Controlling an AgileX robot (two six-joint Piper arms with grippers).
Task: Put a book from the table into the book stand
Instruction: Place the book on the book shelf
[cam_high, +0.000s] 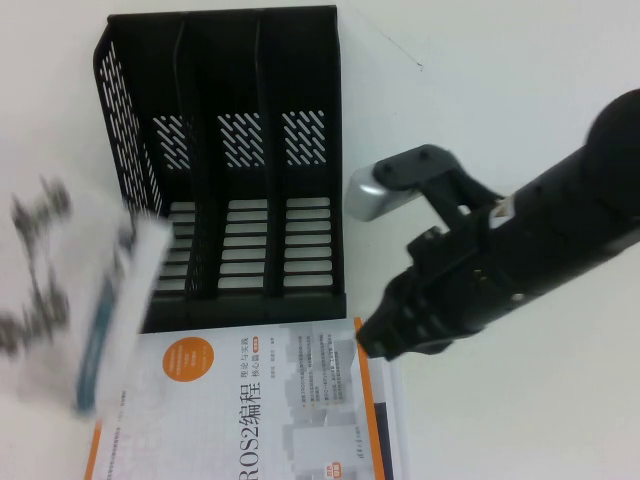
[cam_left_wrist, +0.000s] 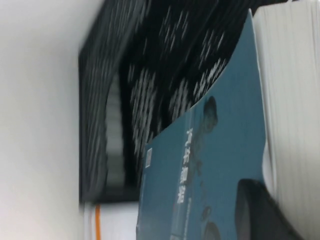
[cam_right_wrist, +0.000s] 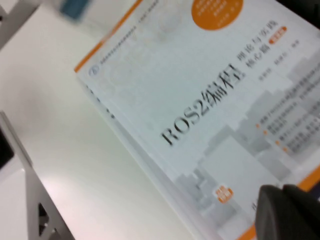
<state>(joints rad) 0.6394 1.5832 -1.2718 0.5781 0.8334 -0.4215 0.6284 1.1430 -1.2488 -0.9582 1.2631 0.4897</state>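
Observation:
The book (cam_high: 120, 300) is blurred at the left, lifted off the table (cam_high: 520, 60) and tilted, its teal spine strip downward, just left of the book stand (cam_high: 240, 150). The stand is black with three slots that hold nothing. In the left wrist view my left gripper (cam_left_wrist: 265, 200) is shut on the book (cam_left_wrist: 210, 165); one dark finger presses its teal cover beside the white page edges, and the stand (cam_left_wrist: 150, 75) lies beyond. My right gripper (cam_high: 385, 335) hovers over the right edge of the ROS2 book, its fingers (cam_right_wrist: 290, 210) together and empty.
The orange-edged ROS2 book (cam_high: 240, 410) lies flat on the table in front of the stand and fills the right wrist view (cam_right_wrist: 200, 100). The right arm (cam_high: 540, 230) reaches in from the right. Bare tabletop lies right of the stand.

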